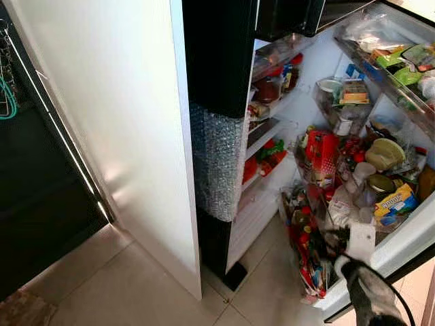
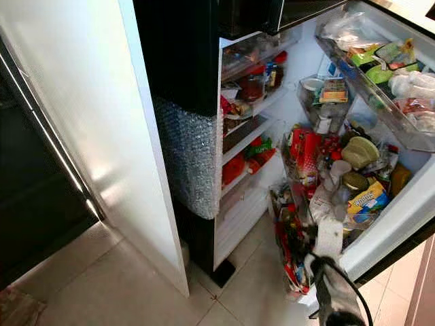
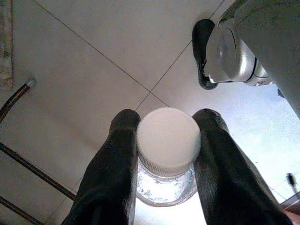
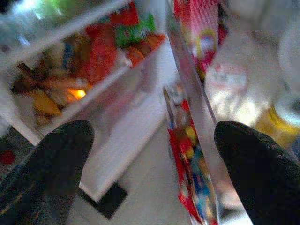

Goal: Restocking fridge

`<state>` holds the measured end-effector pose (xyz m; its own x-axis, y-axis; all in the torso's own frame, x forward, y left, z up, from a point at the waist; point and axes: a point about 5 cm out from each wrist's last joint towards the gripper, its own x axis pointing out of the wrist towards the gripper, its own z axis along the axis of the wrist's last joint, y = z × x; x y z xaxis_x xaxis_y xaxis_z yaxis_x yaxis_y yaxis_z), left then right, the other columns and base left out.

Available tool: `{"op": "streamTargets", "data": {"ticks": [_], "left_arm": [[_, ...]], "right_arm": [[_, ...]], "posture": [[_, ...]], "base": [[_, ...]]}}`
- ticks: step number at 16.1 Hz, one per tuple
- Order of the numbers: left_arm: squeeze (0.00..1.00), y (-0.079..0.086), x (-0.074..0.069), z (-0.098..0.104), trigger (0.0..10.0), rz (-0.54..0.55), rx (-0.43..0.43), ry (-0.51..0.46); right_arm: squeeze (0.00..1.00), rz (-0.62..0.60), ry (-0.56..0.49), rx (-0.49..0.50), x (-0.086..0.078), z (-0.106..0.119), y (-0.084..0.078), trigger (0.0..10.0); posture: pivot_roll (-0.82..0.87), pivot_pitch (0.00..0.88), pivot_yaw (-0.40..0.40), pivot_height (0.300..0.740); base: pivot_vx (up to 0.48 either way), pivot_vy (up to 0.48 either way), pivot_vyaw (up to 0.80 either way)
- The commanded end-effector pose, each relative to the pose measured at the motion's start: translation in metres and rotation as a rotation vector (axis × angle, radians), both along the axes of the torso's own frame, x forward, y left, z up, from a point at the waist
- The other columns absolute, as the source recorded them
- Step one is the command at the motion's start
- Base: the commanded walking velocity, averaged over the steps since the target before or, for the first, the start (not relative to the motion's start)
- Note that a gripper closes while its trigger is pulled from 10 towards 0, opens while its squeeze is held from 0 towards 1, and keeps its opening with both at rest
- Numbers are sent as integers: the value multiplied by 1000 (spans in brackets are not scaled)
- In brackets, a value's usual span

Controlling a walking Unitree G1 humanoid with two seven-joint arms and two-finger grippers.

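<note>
Left end effector (image 3: 164,154) clamps a white-capped bottle (image 3: 168,140) between its fingers, over floor tiles (image 3: 93,56).

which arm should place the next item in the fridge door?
Left, probably: its end effector already grips a clear white-capped jar. The right end effector is open and empty, though already at the crowded door shelves.
</note>
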<state>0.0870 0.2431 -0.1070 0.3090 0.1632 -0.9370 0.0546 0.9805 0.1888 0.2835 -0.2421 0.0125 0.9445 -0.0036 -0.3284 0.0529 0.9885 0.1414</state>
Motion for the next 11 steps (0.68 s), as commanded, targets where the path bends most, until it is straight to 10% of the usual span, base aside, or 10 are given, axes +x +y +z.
{"op": "streamTargets", "data": {"ticks": [1,11], "left_arm": [[0,3,-3,0,10000,1,14,17],[0,3,-2,0,10000,4,14,11]], "right_arm": [[0,18,-55,-4,8,10,3,10000],[0,-100,-104,-128,28,36,-13,10000]], "posture": [[5,0,-31,740],[8,0,-28,740]], "base": [[0,0,0],[0,0,0]]}}
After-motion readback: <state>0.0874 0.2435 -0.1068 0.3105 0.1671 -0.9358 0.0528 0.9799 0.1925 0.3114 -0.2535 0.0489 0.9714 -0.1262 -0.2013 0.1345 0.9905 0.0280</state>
